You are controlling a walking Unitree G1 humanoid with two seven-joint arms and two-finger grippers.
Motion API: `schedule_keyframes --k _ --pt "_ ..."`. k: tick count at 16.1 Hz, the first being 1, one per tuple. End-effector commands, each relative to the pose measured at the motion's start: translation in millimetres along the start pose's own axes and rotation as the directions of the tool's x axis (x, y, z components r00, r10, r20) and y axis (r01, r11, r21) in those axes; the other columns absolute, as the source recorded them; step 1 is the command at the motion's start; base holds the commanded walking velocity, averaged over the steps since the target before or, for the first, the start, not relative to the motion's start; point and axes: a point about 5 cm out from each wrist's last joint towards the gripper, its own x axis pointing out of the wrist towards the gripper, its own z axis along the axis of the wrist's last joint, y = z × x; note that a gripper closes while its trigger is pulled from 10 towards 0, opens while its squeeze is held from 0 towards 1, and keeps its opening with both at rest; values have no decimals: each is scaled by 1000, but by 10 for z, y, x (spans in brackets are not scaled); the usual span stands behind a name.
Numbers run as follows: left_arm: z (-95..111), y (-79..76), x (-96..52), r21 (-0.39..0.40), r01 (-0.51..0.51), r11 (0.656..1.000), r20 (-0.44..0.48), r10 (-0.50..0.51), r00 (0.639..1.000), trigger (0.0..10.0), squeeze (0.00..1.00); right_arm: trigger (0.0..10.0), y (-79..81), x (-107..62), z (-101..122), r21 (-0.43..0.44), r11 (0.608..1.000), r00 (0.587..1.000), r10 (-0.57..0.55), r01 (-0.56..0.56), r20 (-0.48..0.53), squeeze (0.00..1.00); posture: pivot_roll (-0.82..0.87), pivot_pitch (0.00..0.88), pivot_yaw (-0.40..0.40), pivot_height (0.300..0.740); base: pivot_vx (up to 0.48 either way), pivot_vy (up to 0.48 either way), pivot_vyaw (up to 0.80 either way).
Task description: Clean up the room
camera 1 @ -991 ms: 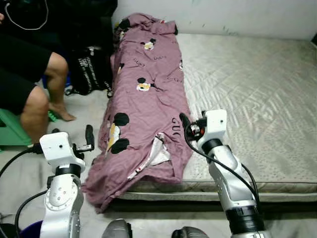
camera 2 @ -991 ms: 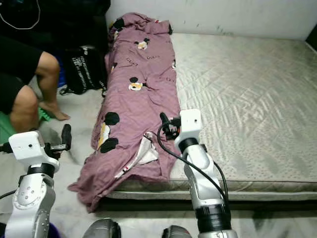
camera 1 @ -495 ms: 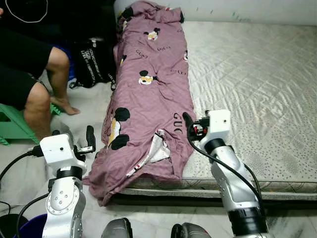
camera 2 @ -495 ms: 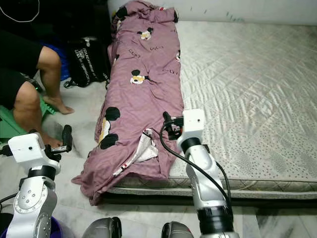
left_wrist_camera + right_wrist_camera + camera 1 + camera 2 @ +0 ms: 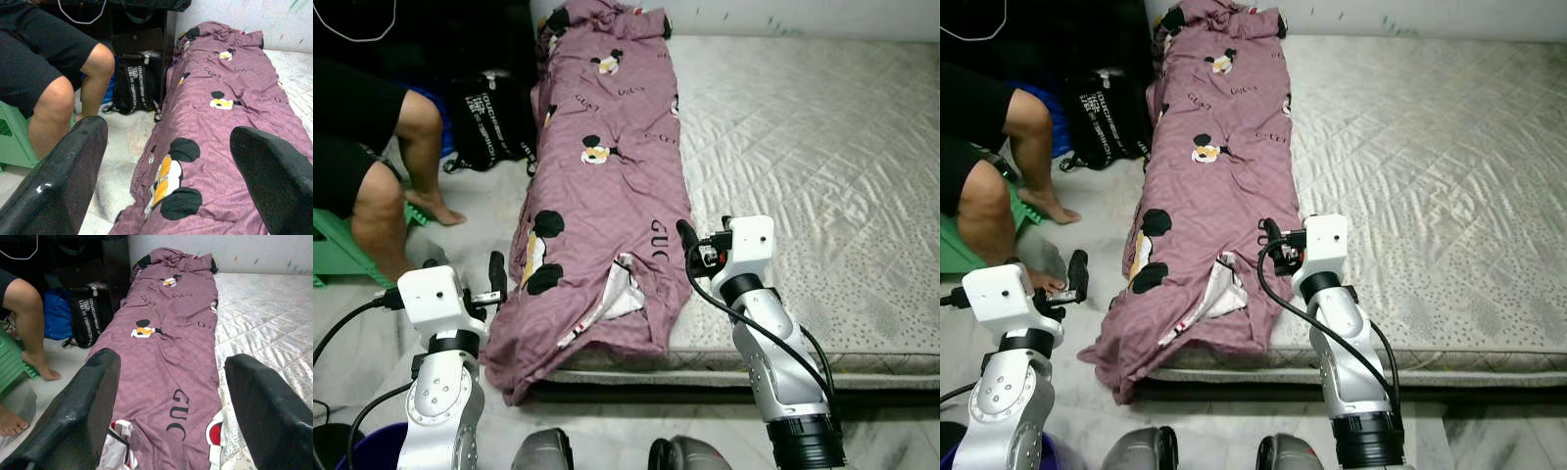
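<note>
A purple blanket [image 5: 607,186] printed with cartoon mice lies lengthwise along the left side of a grey quilted mattress [image 5: 813,166]. Its near end [image 5: 1136,343] hangs over the mattress's front left corner onto the floor. My left gripper [image 5: 462,269] is open over the floor, just left of that hanging end; in the left wrist view its fingers [image 5: 63,176] stand wide apart, facing the blanket [image 5: 220,122]. My right gripper [image 5: 703,240] is open above the blanket's near right edge, with nothing between its fingers [image 5: 78,416].
A person [image 5: 372,166] sits on a green stool [image 5: 337,255] at the left, with bare feet on the floor. A black bag [image 5: 489,122] stands beside the mattress's far left. A blue tub [image 5: 372,450] is by my left arm.
The whole picture has shifted a little, so the camera moved. Both grippers keep the same open pose and the blanket lies as before.
</note>
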Motion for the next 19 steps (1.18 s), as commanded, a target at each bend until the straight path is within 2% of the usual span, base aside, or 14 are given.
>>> schedule_keyframes --k 1,9,12,19 --pt "17 7 -11 -1 2 1000 -4 -2 1000 10000 0 10000 -5 -20 3 6 1000 1000 -7 7 -6 0 61 146 -1 681 0 0 0" --pt "13 -6 -1 -8 0 1000 -6 0 1000 10000 0 10000 -12 -10 -14 8 1000 1000 -3 3 -19 0 58 137 -7 592 0 0 0" --pt "17 10 6 -2 -23 1000 -4 23 1000 10000 0 10000 -10 -4 -27 7 1000 1000 2 -2 -28 0 59 133 -8 588 0 0 0" --pt "45 12 7 -47 -39 998 5 39 999 10000 0 10000 -9 -7 -31 4 1000 999 5 -5 -33 0 57 145 -14 588 0 0 0"
